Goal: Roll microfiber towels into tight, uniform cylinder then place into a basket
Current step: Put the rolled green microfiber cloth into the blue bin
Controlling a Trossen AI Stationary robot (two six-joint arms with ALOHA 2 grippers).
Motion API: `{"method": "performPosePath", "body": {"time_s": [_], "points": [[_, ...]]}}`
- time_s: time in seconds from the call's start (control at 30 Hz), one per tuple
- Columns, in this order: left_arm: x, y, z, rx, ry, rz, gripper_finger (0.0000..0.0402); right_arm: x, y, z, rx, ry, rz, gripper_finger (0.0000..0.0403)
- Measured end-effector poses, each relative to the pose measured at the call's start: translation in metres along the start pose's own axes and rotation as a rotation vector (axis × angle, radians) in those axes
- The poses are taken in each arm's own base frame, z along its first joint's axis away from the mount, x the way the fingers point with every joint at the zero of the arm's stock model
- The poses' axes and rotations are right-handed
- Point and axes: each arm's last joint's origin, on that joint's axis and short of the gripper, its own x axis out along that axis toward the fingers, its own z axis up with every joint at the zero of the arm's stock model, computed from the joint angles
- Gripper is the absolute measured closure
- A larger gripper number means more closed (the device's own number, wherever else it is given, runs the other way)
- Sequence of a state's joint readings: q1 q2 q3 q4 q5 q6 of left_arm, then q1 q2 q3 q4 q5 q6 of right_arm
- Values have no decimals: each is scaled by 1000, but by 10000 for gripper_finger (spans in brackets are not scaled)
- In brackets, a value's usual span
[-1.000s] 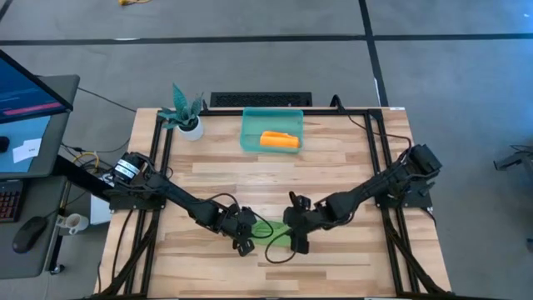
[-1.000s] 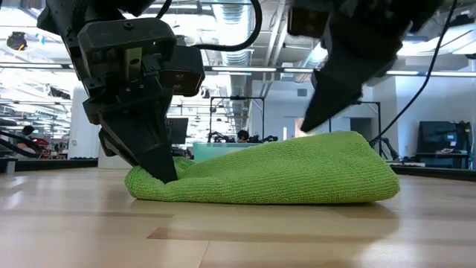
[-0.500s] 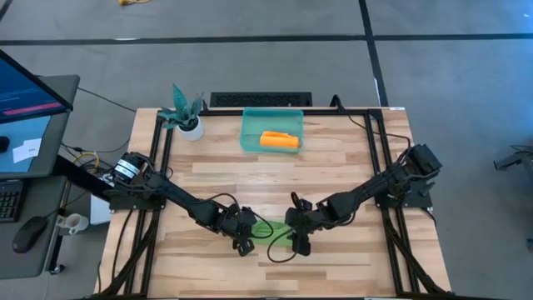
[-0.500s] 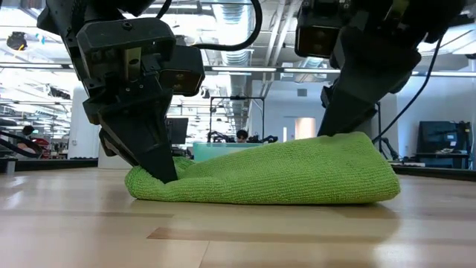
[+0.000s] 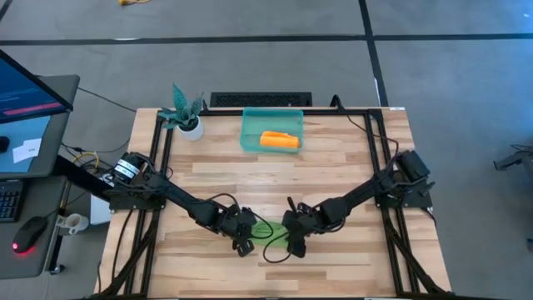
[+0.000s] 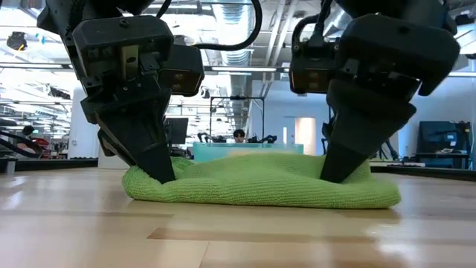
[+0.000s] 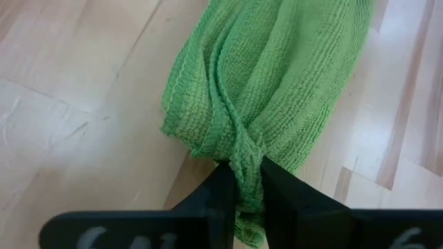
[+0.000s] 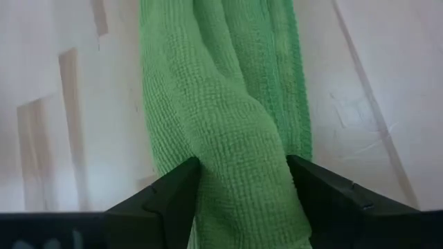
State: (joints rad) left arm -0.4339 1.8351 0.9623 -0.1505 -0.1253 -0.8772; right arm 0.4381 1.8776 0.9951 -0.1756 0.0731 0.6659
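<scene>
One rolled orange-yellow towel [image 5: 279, 140] already lay inside the teal basket [image 5: 250, 137] at the far side of the table [image 5: 333, 167], so that half of the task appeared complete. The lime green towel [image 6: 260, 182] lay rolled on the near part of the table, well apart from the basket, between both arms. The left gripper [image 7: 242, 185] was closed narrowly, pinching a fold at one end of the roll. The right gripper [image 8: 242, 173] stood wide, its fingers astride the other end, pressing into the cloth; whether it truly held the roll could not be confirmed. The roll looked loose and uneven. Judged remaining: tightening or securing it, then carrying it to the basket.
</scene>
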Motion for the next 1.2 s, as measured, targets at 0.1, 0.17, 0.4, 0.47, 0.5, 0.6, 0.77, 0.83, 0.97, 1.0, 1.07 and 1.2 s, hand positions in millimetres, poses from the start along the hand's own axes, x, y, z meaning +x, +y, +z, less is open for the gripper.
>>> {"method": "performPosePath", "body": {"time_s": [0.1,0.17,0.4,0.47,0.5,0.6,0.77,0.83,0.97,1.0,1.07,1.2], "points": [[0,0,0,0,1,2,365,0,-1,-2,32,24,-8,158],[0,0,0,0,2,2,365,0,-3,-3,47,42,-19,158],[0,0,0,0,3,4,365,3,-5,-4,73,67,-18,187],[0,0,0,0,2,4,365,4,-6,-4,78,75,-18,212],[0,1,0,-1,2,5,365,4,-6,-4,78,78,-16,227],[0,3,2,44,11,0,365,5,-6,-4,81,90,10,278],[1,8,8,90,13,1,365,6,-6,-3,74,86,31,366],[1,10,11,99,26,-11,365,6,-5,-3,41,79,38,384],[1,12,14,110,52,-37,365,4,-4,-2,20,70,46,375],[0,12,14,110,58,-40,365,3,-4,-2,15,66,49,371],[0,11,16,124,61,-44,365,1,-3,-2,-5,58,53,370],[-4,6,21,163,62,-50,365,-6,1,-3,-45,50,56,385]]}}
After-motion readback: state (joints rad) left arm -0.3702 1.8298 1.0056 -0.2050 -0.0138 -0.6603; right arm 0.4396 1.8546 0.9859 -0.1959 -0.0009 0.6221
